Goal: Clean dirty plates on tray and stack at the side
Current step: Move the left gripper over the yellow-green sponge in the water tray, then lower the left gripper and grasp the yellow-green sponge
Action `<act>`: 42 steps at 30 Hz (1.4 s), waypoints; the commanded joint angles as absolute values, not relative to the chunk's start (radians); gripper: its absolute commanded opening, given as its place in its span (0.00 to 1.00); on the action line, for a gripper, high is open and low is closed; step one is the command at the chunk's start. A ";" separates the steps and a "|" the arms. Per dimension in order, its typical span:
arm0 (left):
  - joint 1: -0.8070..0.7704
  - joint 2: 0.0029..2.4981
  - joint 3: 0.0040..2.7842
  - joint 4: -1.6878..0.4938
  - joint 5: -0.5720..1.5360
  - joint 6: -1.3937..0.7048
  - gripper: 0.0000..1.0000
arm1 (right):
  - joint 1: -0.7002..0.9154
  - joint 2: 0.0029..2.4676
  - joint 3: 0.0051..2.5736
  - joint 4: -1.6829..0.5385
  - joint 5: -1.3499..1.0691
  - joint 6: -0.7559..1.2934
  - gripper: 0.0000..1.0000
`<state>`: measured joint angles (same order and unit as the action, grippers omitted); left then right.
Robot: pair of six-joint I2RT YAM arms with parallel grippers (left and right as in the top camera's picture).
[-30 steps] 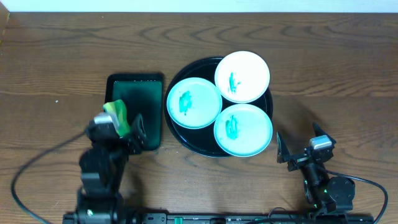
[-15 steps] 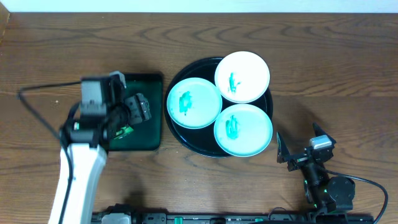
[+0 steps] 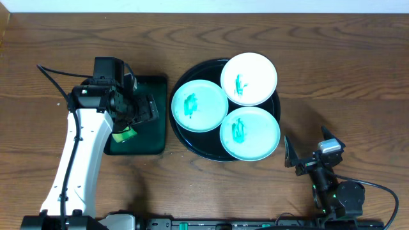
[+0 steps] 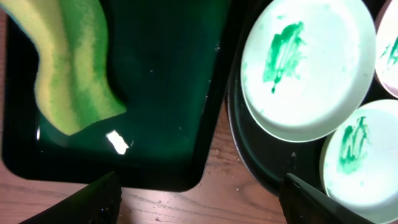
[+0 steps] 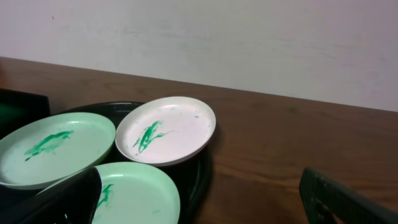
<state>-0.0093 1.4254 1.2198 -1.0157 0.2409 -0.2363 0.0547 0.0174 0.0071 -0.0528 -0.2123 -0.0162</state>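
Observation:
The round black tray (image 3: pixel 181 131) holds three plates, each smeared with green paint: a white plate (image 3: pixel 249 78), a mint plate (image 3: pixel 199 105) on the left and a mint plate (image 3: pixel 250 133) at the front. My left gripper (image 3: pixel 146 110) is open and empty above the dark green rectangular tray, left of the plates. In the left wrist view its jaws (image 4: pixel 199 211) frame the tray's near edge, with the left mint plate (image 4: pixel 308 68) at the right. My right gripper (image 3: pixel 308 145) is open and empty, at the front right. Its view shows the white plate (image 5: pixel 165 137).
The dark green rectangular tray (image 3: pixel 153 137) lies left of the black tray with a wet yellow-green sponge (image 4: pixel 74 68) in it. The sponge shows partly under my left arm in the overhead view (image 3: pixel 124 135). Brown wood tabletop (image 3: pixel 345 76) surrounds everything.
My left gripper has turned and come down a little over the dark green tray. The right arm and the plates have not moved.

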 commanded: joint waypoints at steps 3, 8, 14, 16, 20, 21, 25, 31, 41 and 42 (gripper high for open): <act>-0.006 1.424 1.245 -1.017 0.270 -0.245 0.81 | 0.060 0.015 0.006 -0.057 -0.218 -0.031 0.99; -0.006 1.424 1.245 -1.017 0.270 -0.245 0.81 | 0.060 0.015 0.006 -0.056 -0.219 -0.030 0.99; -0.006 1.424 1.245 -1.016 0.270 -0.245 0.81 | 0.060 0.015 0.007 -0.002 -0.370 0.064 0.99; -0.006 1.424 1.245 -1.016 0.270 -0.245 0.81 | 0.060 0.016 0.013 -0.009 -0.448 0.150 0.99; -0.006 1.424 1.245 -1.008 0.270 -0.245 0.81 | 0.060 0.031 0.019 -0.035 -0.583 0.213 0.99; -0.006 1.424 1.245 -1.008 0.270 -0.245 0.81 | 0.060 0.036 0.019 -0.035 -0.598 0.213 0.99; -0.006 1.424 1.245 -1.007 0.225 -0.233 0.81 | 0.060 0.043 0.020 -0.033 -0.609 0.213 0.99; 0.070 1.425 1.245 -1.000 0.048 -0.313 0.82 | 0.060 0.054 0.020 -0.076 -0.609 0.243 0.99; 0.270 1.429 1.245 -0.979 0.194 -0.226 0.82 | 0.060 0.094 0.020 -0.071 -0.698 0.255 0.99; 0.271 1.429 1.245 -0.979 0.195 -0.225 0.82 | 0.060 0.094 0.020 -0.071 -0.704 0.255 0.99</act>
